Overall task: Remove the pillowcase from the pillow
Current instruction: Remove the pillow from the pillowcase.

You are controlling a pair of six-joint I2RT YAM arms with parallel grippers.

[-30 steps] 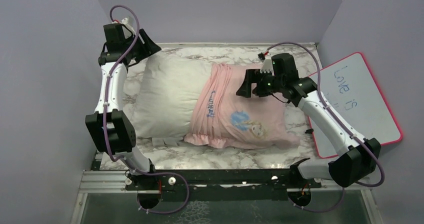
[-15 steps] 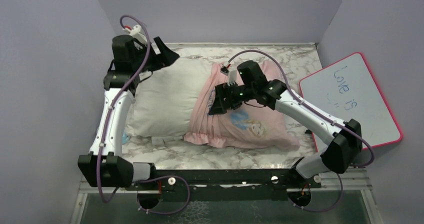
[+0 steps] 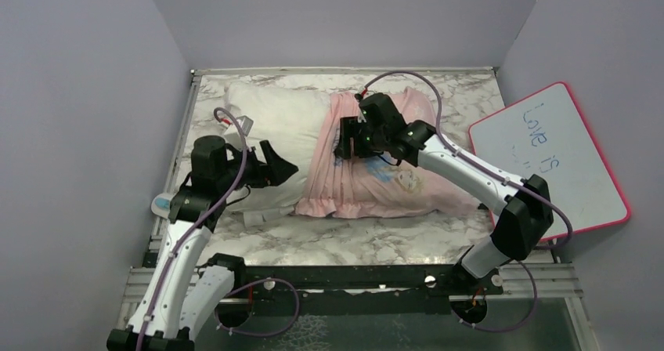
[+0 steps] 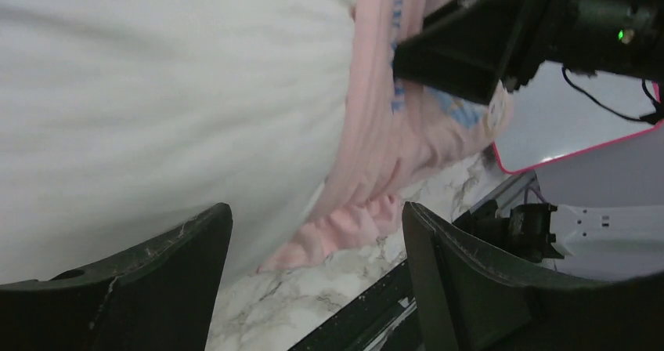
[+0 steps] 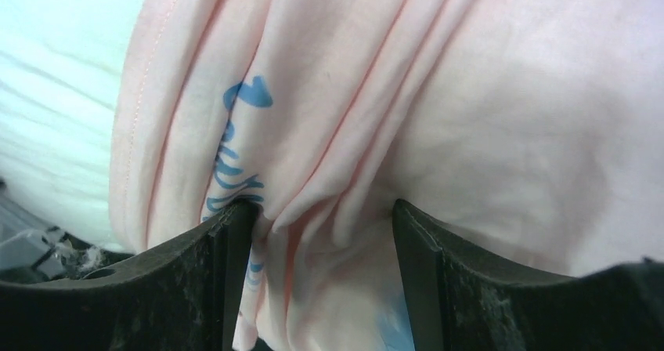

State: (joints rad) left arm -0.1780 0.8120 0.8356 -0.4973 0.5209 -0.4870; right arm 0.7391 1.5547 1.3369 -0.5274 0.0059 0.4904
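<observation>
Now that your left gripper [image 3: 286, 168] hangs released at lower left, your unclenched right gripper [image 3: 344, 141] straddles pillowcase [image 3: 427, 193] folds, leaving the pillow [image 3: 274, 120] unanchored.

The pillowcase [image 5: 438, 132] is thin matt pink cloth, creased in soft folds. The pillow [image 3: 274, 116] is smooth white fabric. The table [image 3: 352, 245] has a glossy marble-look top. The whiteboard [image 3: 579, 182] is smooth and shiny. The fingers [image 5: 156, 288] of the right gripper [image 5: 317, 218] are scuffed black plastic.
</observation>
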